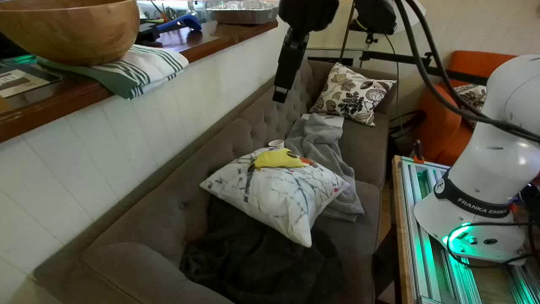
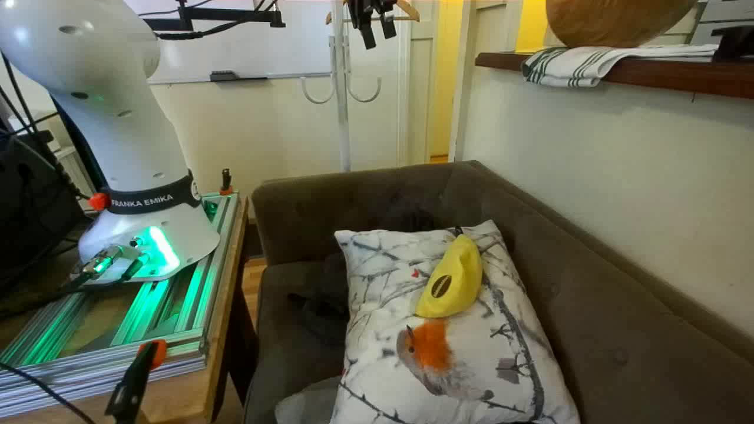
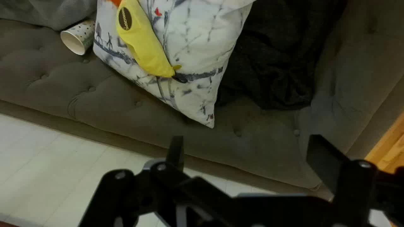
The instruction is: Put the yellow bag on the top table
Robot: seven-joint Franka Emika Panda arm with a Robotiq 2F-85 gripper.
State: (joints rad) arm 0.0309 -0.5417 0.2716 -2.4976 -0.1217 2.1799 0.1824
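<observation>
The gripper [image 3: 247,154] has its jaws spread wide and has hold of nothing; between them only the sofa [image 3: 104,94] and the pale wall [image 3: 47,157] show. In both exterior views it hangs in the air, well above the yellow bag [image 3: 145,44] and apart from it. The wrist view puts the bag off to one side of the jaws, not between them.

The bag lies on top of the white cushion [image 3: 202,41], toward the edge nearest the sofa's back. The cushion rests on the sofa, with a paper cup [image 3: 83,34] lying just beside it.

Farther out, the raised wooden worktop [image 1: 228,39] runs behind the sofa, and I take it to be the top table. In an exterior view it carries a bowl [image 1: 80,31] sitting on a striped cloth [image 1: 156,67], and a foil tray [image 1: 249,14] near its far end.

By my reading, no part of the move is done: the bag is neither gripped nor lifted. Left to do are lining up over it, coming down, closing on it, raising it above the worktop's edge, setting it down and letting go.
</observation>
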